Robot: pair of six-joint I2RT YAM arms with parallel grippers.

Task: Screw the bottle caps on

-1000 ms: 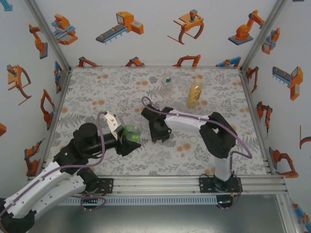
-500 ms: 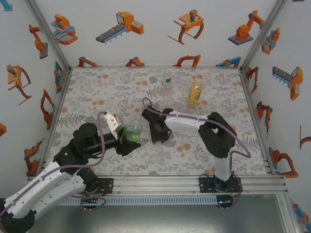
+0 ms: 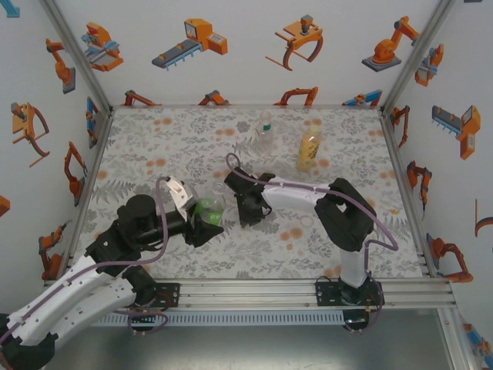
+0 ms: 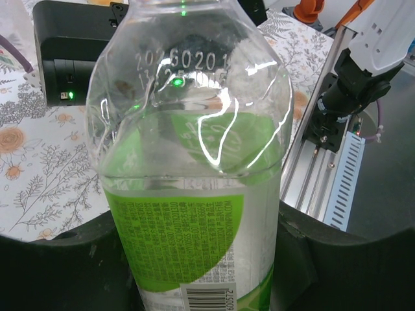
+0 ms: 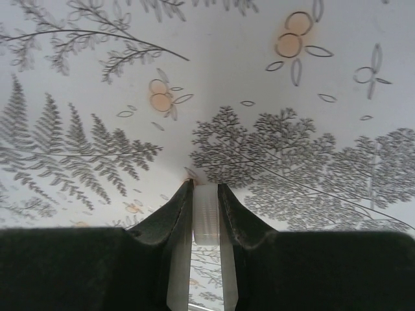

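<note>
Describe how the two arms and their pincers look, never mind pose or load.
Both arms pair white shells with bulky black joint housings; a thin purple cable loops along each. The left arm and right arm stand on black bases bolted to an aluminium rail. The left pincer and right pincer are black; the right's fingers taper to tips.

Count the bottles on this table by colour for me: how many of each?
Amber-yellow bottle: 1
Colourless clear bottle: 1
Green-labelled bottle: 1
Total: 3
</note>
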